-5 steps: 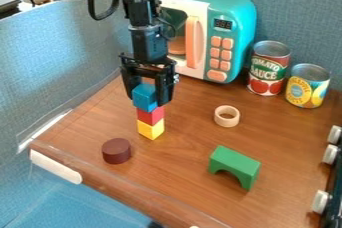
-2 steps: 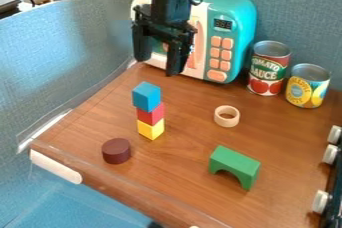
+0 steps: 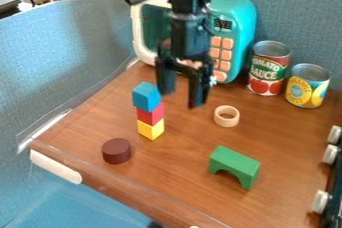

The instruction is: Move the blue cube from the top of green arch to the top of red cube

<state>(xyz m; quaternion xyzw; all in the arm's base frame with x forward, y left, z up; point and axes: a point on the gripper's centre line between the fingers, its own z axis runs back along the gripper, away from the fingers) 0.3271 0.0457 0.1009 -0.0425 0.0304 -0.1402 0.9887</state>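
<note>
Passable between stack [image 3: 150, 114] and arch [image 3: 235, 162]; tighter between ring [image 3: 227, 122] and arch. Blocked behind by microwave [image 3: 238, 22], red can [image 3: 266, 73] and yellow can [image 3: 307, 88], at the view's left by the partition [image 3: 73, 47], near its right edge by knobs [image 3: 330, 154]. Obstructed, too, by the stack, three cubes high, and lower down by the disc [image 3: 116, 152].

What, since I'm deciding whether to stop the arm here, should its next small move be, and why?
I'd raise the open gripper slightly, away from the stack. The blue cube already sits on the red cube, above the yellow cube, so the placing looks done; the gripper appears close beside the blue cube in this view, and swinging sideways might knock it.
</note>
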